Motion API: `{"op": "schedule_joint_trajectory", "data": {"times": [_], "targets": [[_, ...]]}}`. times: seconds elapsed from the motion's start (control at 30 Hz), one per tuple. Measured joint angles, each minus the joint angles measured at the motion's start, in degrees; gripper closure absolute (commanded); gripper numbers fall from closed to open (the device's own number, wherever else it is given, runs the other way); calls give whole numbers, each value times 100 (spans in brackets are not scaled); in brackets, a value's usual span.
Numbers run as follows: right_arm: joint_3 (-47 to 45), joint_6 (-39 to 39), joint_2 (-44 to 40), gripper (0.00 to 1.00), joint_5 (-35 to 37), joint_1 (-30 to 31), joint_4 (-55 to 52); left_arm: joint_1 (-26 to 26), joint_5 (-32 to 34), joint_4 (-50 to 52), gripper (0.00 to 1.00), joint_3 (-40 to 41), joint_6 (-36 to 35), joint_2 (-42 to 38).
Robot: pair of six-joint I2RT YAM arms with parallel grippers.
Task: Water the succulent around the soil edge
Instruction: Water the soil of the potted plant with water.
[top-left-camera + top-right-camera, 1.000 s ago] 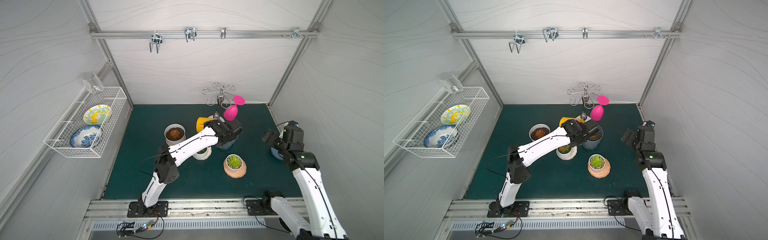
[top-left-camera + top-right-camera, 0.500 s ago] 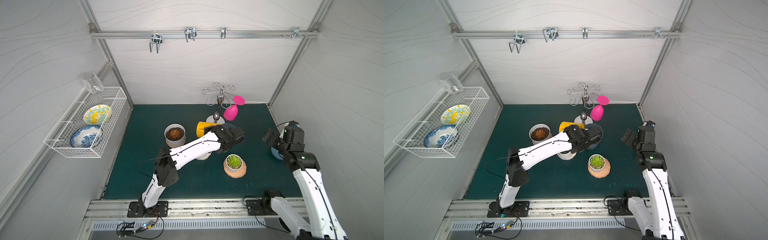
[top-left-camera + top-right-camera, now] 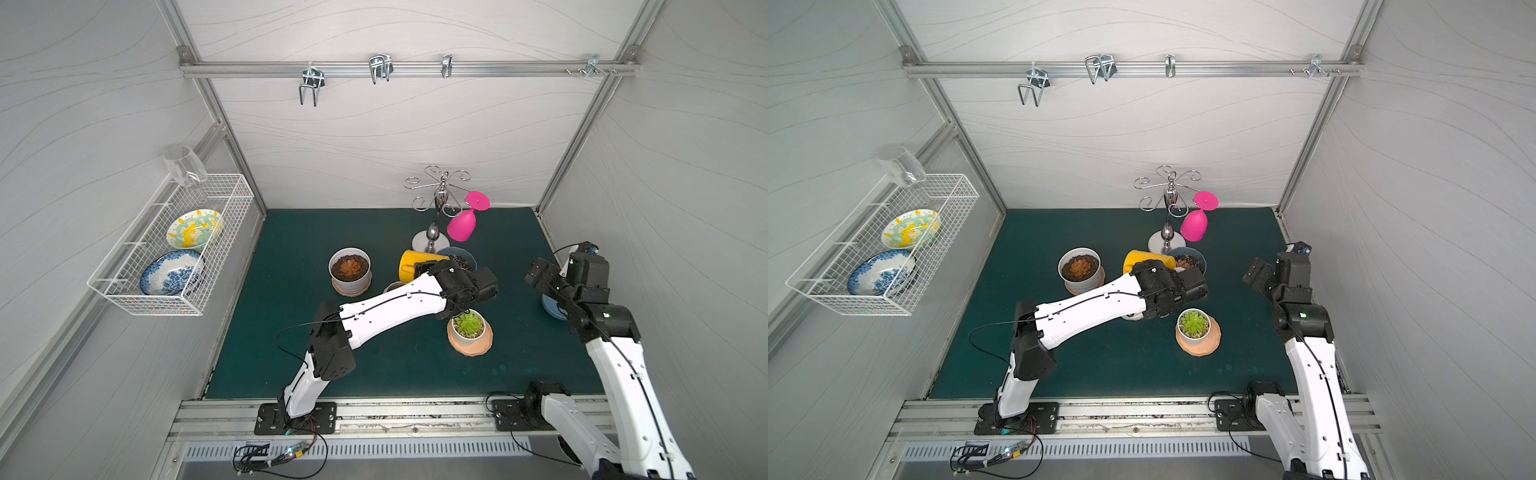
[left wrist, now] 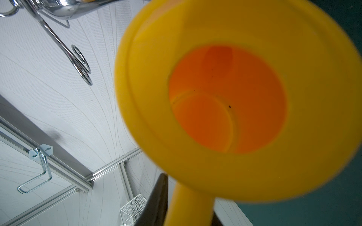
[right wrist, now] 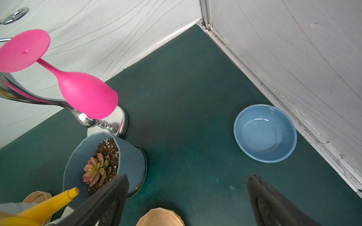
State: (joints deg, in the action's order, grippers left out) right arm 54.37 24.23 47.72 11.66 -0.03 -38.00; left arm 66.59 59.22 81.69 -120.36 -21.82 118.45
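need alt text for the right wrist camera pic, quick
The right gripper hangs open above the green mat, holding nothing. A yellow watering can aims its spout at a blue-grey pot with a pinkish succulent; a pink glass hangs upside down on a chrome stand, and an empty blue bowl sits by the wall.

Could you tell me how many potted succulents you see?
3: reddish in the white pot, pinkish in the blue pot, green on the peach saucer; the left arm mostly hides a fourth pot.

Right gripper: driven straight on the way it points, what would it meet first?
The right gripper would likely meet bare green mat, between the blue-grey pot and the blue bowl; depth unclear.
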Motion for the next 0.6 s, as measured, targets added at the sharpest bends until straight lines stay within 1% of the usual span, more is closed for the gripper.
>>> {"op": "schedule_joint_trajectory", "data": {"times": [0.2, 0.37, 0.6], "targets": [[0, 0, -4, 1, 2, -7, 0, 146, -37, -9, 100, -407, -103, 114], [0, 0, -20, 1, 2, -7, 0, 208, -81, -11, 100, -824, -269, 417], [0, 2, -33, 1, 7, -7, 0, 216, -157, -22, 100, -1014, -330, 664]]}}
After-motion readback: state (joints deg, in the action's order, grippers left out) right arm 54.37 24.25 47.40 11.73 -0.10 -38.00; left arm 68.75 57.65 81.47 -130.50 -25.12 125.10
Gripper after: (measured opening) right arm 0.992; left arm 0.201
